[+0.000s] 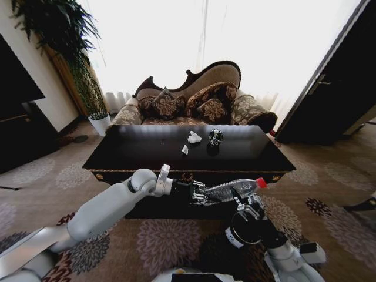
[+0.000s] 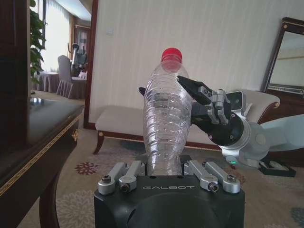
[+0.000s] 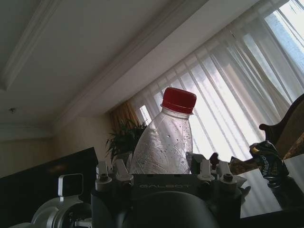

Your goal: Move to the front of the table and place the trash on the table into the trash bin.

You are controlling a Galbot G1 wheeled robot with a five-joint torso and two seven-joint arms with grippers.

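1. Head view: the bottle [image 1: 232, 189] hung in the air just in front of the counter [image 1: 141, 154], lying nearly level, its long axis running across the robot and its red cap toward the robot's right. It was clear, ribbed plastic. The left gripper [image 1: 198, 192] had its fingers closed on the base end; the right gripper [image 1: 249, 205] sat at the cap end, but whether its fingers pressed the bottle was hard to make out here. On the dark glossy top lay two white paper scraps [image 1: 194, 137] and a crushed can [image 1: 215, 137], small and unclear.

2. Left wrist view: the bottle [image 2: 165, 124] rose straight away from the left gripper [image 2: 164, 176], its base hidden between the closed fingers. The right gripper [image 2: 202, 102] had dark fingers spread around the upper body, one behind, partly hidden.

3. Right wrist view: the bottle's [image 3: 164, 142] lower part was hidden behind the right gripper [image 3: 161, 178]; grip could not be told. The can [image 3: 268, 159] lay on the counter beyond.
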